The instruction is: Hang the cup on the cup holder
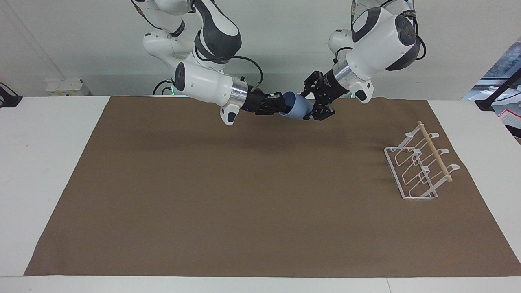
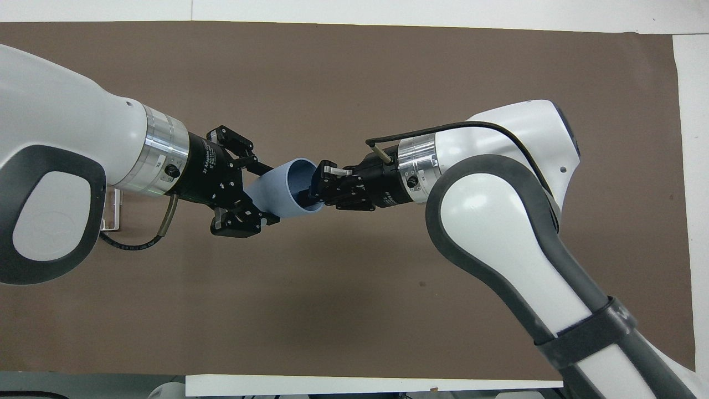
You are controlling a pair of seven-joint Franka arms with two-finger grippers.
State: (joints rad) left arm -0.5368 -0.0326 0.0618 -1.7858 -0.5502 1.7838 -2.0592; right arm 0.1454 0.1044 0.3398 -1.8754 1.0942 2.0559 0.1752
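Note:
The light blue cup [image 1: 299, 109] is held in the air on its side, over the middle of the brown mat; it also shows in the overhead view [image 2: 282, 188]. My right gripper [image 1: 281, 106] [image 2: 317, 191] is shut on its rim, one finger inside the mouth. My left gripper [image 1: 313, 108] [image 2: 260, 194] is open, its fingers on either side of the cup's narrow base end. The white wire cup holder [image 1: 419, 167] with its wooden dowel stands on the mat toward the left arm's end. In the overhead view only a corner of the cup holder [image 2: 112, 209] shows under the left arm.
A brown mat [image 1: 244, 195] covers most of the white table [image 1: 40, 162]. The cup holder is the only thing standing on it. A small white box [image 1: 65, 86] sits by the wall past the right arm's end.

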